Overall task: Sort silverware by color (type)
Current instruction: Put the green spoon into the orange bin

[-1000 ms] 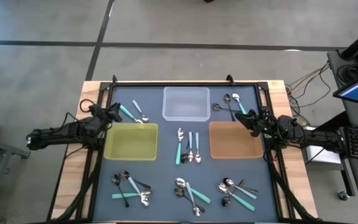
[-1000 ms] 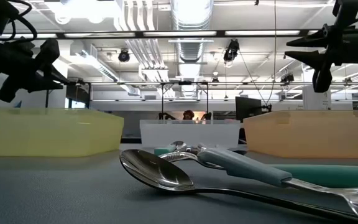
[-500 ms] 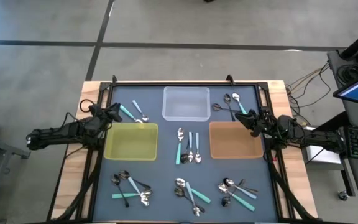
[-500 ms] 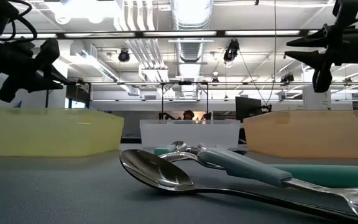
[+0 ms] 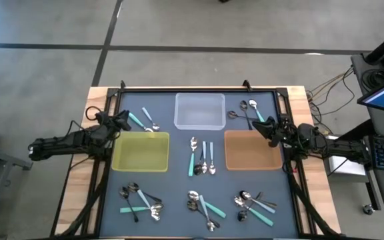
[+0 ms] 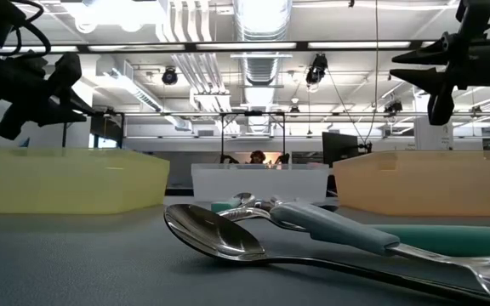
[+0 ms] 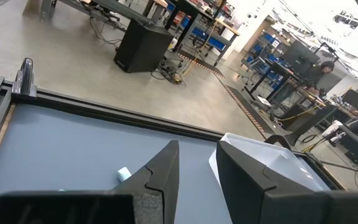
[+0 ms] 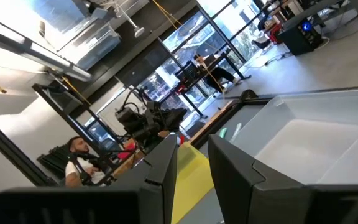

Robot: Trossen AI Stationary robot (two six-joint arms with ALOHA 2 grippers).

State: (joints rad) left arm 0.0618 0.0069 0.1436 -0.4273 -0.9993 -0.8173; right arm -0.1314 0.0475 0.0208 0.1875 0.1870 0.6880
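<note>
My left end effector (image 5: 121,121) hangs above the surface (image 5: 172,193) at the far left corner of the yellow tray (image 5: 141,151); its fingers (image 7: 166,177) stand slightly apart with a narrow gap between them and nothing pinched. Just beside it, toward the clear tray (image 5: 199,111), lie a teal-handled piece and a pale-blue-handled spoon (image 5: 149,120). My right end effector (image 5: 271,129) hangs over the far right corner of the orange-brown tray (image 5: 252,150), its fingers (image 8: 235,168) likewise a little spread and empty. Near it, toward the far edge, rests a small cluster of dark and teal pieces (image 5: 247,112).

All three trays hold no silverware. Between the yellow and orange-brown trays lies a middle group of spoons (image 5: 202,159), teal and pale-blue handles side by side. Along the near edge sit three more heaps: a left heap (image 5: 141,201), a centre heap (image 5: 203,206) and a right heap (image 5: 255,205), each mixing dark metal, teal and pale-blue handles. In the low view a shiny spoon bowl (image 6: 215,231) lies close up on the surface, with a pale-blue handle and a teal one behind it to the right. Beyond the surface, a seated person (image 8: 79,163) shows in the room.
</note>
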